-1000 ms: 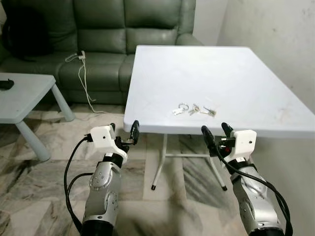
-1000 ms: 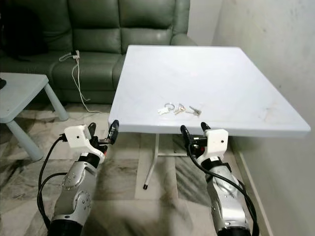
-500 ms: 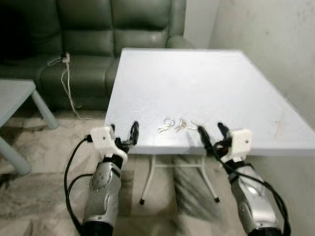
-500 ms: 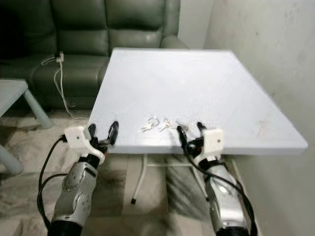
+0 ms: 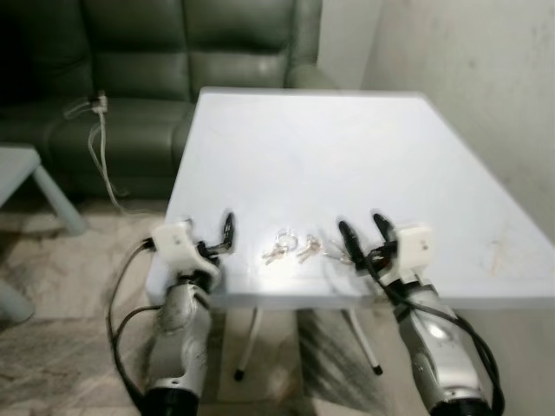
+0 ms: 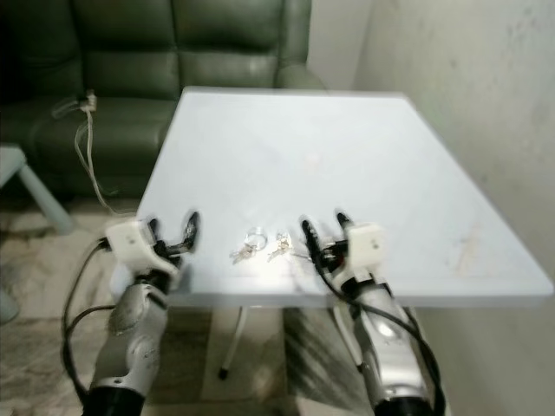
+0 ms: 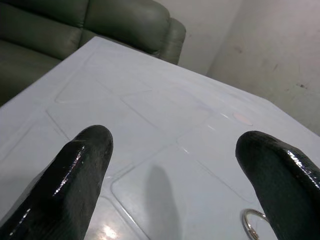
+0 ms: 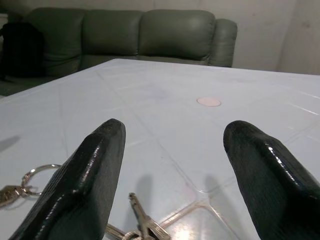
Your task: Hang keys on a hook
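A bunch of silver keys (image 5: 293, 250) on rings lies near the front edge of the white table (image 5: 329, 147). My right gripper (image 5: 362, 230) hovers open just above the tabletop, right beside the keys; in the right wrist view a key (image 8: 143, 223) and a ring (image 8: 36, 174) lie low between and beside its fingers. My left gripper (image 5: 217, 236) stands open over the table's front left corner, a short way left of the keys. One key ring (image 7: 252, 224) sits by its finger in the left wrist view. Neither gripper touches the keys.
A dark green sofa (image 5: 173, 52) stands behind the table, with a white cable (image 5: 100, 130) trailing off its seat. The corner of a low pale table (image 5: 22, 169) is at the left. A bare wall (image 5: 486, 87) runs close along the table's right side.
The camera has come closer to the table. Both grippers, just short of the front edge a second ago, are now over the tabletop, the right one reaching the keys.
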`<state>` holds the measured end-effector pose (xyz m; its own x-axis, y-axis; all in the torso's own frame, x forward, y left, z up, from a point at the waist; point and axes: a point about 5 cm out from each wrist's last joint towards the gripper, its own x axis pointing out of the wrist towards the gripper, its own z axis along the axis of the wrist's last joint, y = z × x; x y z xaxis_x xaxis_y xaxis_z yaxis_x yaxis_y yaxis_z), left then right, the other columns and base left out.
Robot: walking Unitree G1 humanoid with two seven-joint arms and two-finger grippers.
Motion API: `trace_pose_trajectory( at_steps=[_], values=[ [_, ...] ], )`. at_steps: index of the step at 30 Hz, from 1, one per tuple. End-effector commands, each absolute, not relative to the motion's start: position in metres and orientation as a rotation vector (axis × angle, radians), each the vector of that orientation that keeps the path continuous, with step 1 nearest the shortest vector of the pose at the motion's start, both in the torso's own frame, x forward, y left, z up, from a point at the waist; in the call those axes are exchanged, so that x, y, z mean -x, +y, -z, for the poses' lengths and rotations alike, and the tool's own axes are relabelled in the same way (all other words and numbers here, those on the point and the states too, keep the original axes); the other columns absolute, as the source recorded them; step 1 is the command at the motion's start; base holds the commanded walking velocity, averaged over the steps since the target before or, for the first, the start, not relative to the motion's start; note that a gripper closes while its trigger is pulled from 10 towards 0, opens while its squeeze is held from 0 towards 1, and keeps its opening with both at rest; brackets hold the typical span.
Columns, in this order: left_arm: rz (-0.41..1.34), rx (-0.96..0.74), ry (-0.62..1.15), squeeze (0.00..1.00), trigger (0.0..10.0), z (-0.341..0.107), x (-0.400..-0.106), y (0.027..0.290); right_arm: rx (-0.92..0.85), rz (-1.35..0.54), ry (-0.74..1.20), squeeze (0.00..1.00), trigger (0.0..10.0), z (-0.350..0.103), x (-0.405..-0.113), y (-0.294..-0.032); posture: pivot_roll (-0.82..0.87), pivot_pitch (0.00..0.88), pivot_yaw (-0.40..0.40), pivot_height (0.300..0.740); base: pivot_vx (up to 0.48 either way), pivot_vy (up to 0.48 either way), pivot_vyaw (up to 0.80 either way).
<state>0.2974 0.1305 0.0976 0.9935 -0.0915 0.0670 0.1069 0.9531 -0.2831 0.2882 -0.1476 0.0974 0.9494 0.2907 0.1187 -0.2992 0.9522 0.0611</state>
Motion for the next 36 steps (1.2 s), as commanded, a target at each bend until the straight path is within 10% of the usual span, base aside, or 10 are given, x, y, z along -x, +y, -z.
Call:
trace_pose_trajectory(
  at_steps=[1,36],
  values=[
    [0.100,0.278,-0.050,0.00,10.0,-0.096,-0.295,0.132,-0.066,-0.343,-0.102,0.00,10.0,-0.098,-0.288,-0.140,0.02,0.000,-0.064,0.740,0.000,0.000,0.00],
    [0.342,0.167,-0.027,0.00,10.0,-0.089,-0.267,0.098,-0.020,-0.217,0.083,0.00,10.0,-0.095,-0.309,-0.118,0.03,0.007,-0.079,0.740,0.000,0.000,0.00]
  ],
)
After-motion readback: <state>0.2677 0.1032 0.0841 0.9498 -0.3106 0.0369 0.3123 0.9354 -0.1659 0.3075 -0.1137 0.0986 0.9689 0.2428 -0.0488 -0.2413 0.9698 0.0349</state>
